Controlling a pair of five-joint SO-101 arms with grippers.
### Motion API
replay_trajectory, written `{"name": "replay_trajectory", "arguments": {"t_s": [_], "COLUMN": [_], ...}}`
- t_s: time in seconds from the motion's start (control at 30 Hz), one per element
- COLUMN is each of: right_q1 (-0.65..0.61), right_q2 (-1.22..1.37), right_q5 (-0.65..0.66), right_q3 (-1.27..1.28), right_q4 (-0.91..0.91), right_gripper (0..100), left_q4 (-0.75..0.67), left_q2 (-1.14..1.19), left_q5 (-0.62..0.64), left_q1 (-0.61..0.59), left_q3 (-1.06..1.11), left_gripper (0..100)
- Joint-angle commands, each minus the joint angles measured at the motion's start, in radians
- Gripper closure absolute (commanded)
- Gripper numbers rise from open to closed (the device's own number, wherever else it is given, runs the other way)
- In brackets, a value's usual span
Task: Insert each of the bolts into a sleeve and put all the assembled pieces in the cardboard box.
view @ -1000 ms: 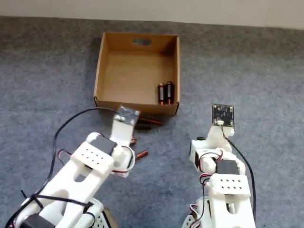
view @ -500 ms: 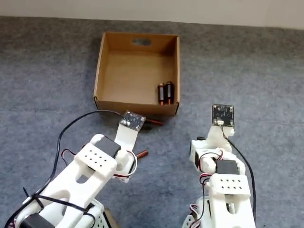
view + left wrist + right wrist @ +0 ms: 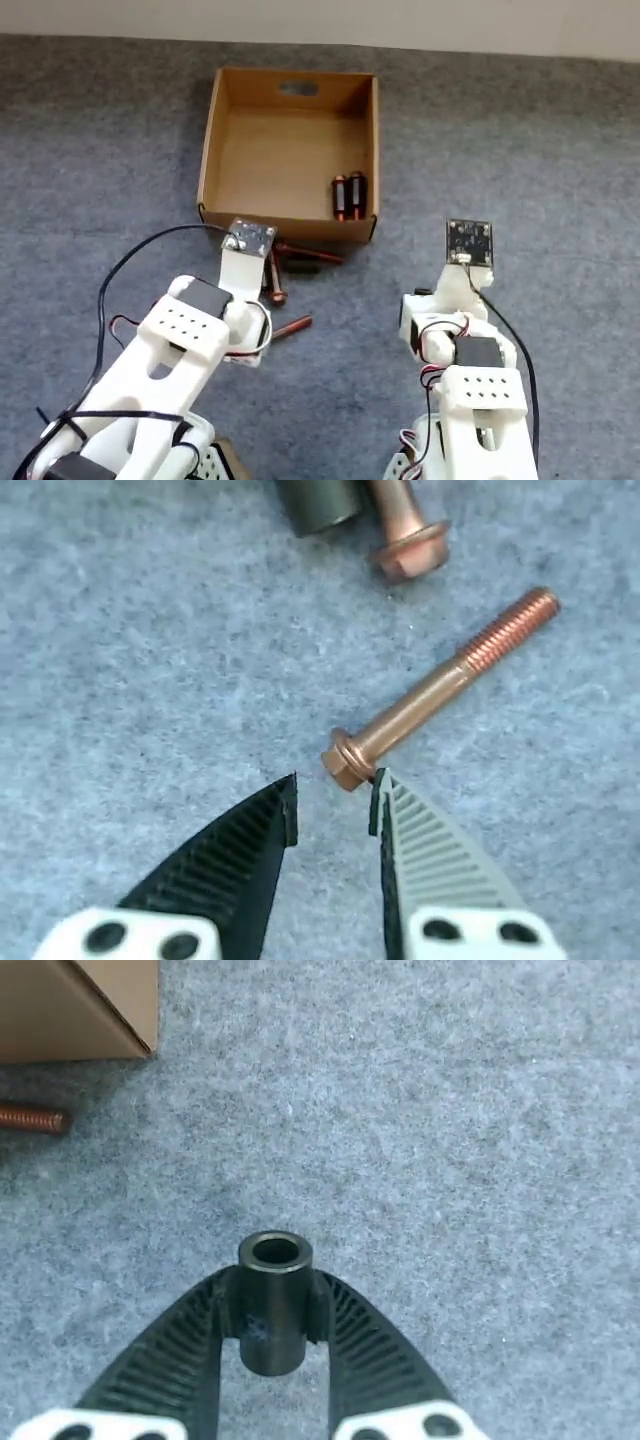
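Two assembled pieces (image 3: 349, 197) lie in the cardboard box (image 3: 213, 140); before it, left fingers (image 3: 240, 850) gape narrowly at a copper bolt (image 3: 440, 685), right fingers (image 3: 370, 1350) clasp a black sleeve (image 3: 274, 1305).

Likely a robotics lab bench: a grey felt-covered tabletop (image 3: 560, 150) carries two white plastic arms (image 3: 185, 345) (image 3: 480, 385) with exposed wiring, loose copper-coloured bolts (image 3: 292, 326) and an open brown cardboard box (image 3: 212, 140).

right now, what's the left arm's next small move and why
Probably ease the left gripper forward so its open jaws straddle the bolt, then close: its head lies loose right at their tips, and the right gripper holds a sleeve.
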Motion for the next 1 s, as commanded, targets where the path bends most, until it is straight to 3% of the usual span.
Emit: {"name": "replay_trajectory", "arguments": {"t_s": [0.0,0.27,0.4,0.7,0.8,0.97], "right_q1": [0.008,0.008,0.008,0.008,0.008,0.008], "right_q2": [-0.018,-0.018,-0.018,-0.018,-0.018,-0.018], "right_q5": [-0.009,-0.009,-0.009,-0.009,-0.009,-0.009], "right_q3": [-0.007,-0.007,-0.007,-0.007,-0.007,-0.007], "right_q4": [-0.016,-0.016,-0.016,-0.018,-0.018,-0.018], "right_gripper": [99.3,99.3,99.3,99.3,99.3,99.3], "left_q4": [-0.052,-0.238,-0.256,0.094,0.086,-0.032], "left_q2": [-0.024,-0.028,-0.033,-0.025,-0.025,-0.025], "left_q5": [0.0,0.005,0.006,-0.029,-0.103,-0.075], "left_q1": [-0.03,-0.154,-0.171,-0.048,0.024,0.077], "left_q3": [-0.005,-0.012,-0.025,-0.14,-0.117,-0.056], "left_gripper": [86,86,86,86,86,86]}}
